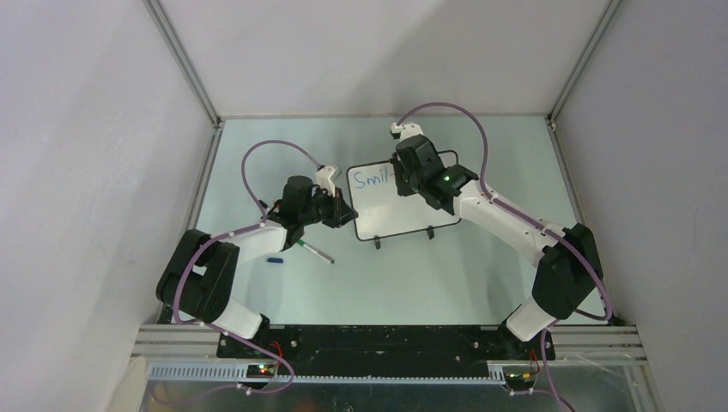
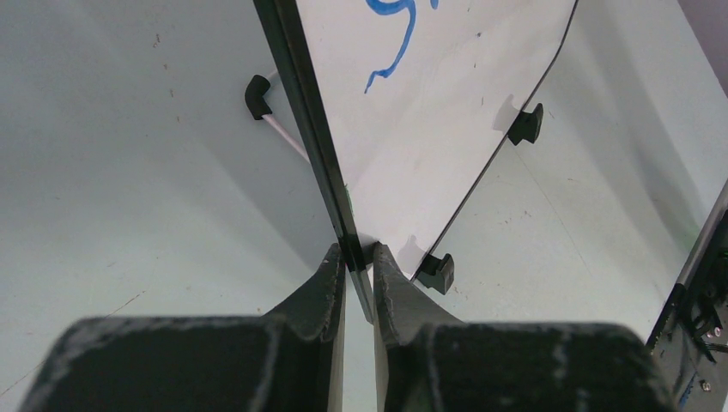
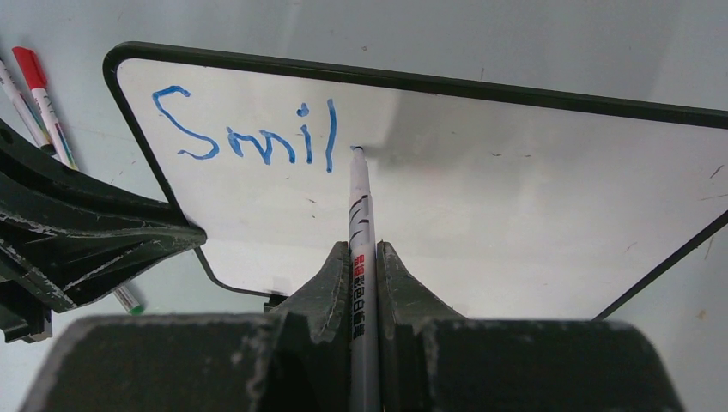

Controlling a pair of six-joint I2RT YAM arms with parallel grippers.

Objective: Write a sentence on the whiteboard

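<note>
Right gripper (image 3: 364,253) is closed on the marker (image 3: 358,202), tip set on the board (image 3: 532,206) just past "Smil" (image 3: 249,142); left gripper (image 2: 359,255) is pinched on its frame (image 2: 311,129). Should that pinch slip under pen pressure, the stroke could be skewed.

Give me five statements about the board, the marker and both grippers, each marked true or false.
1. The left gripper clamps the whiteboard by its edge. True.
2. The right gripper is empty. False: it is shut on a marker.
3. The sentence so far reads "Smil" in blue. True.
4. No spare marker is in sight. False: a red-capped marker lies beside the board.
5. The held marker's tip sits just right of the "l". True.
</note>
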